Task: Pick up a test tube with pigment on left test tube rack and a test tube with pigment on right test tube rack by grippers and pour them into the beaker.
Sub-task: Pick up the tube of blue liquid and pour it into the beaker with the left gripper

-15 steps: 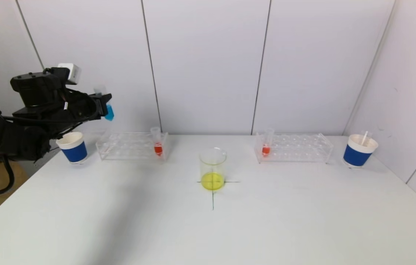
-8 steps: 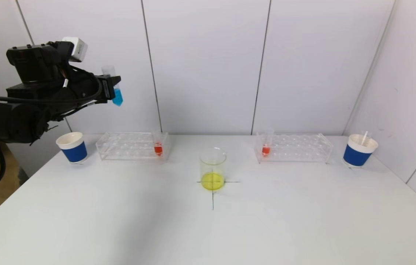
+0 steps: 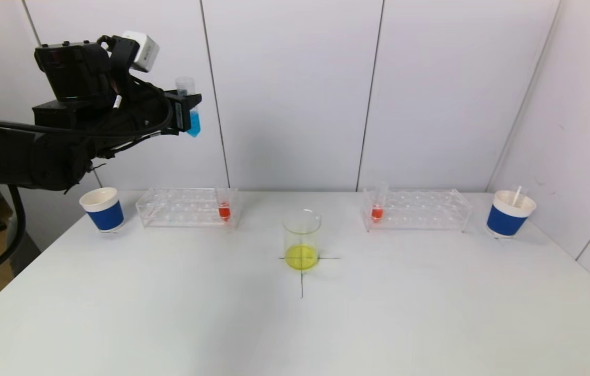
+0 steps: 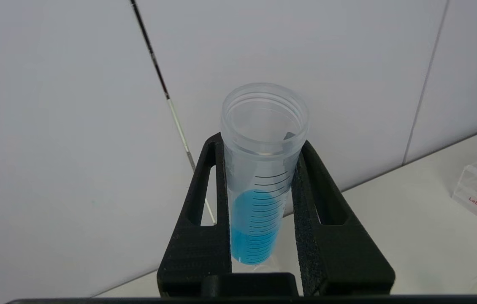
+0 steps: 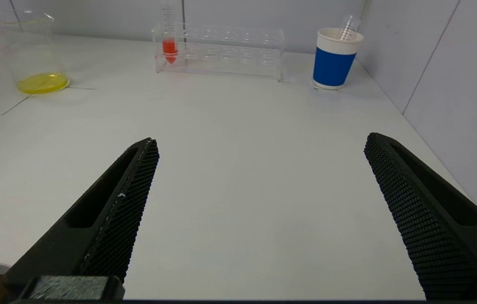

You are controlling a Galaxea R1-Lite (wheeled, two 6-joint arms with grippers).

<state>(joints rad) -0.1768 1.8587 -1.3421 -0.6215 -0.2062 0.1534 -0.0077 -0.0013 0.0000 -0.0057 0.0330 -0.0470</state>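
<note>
left gripper (image 3: 189,112) clamps the blue test tube (image 3: 191,112) upright, high above the left rack (image 3: 185,207), left of the beaker (image 3: 302,239). right gripper (image 5: 259,177) spread wide, low over the table's (image 3: 295,324) near right.

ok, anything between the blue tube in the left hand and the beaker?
Nothing visible. The left hand holds the blue tube high above the left rack; the beaker stands open, with clear air between.
</note>
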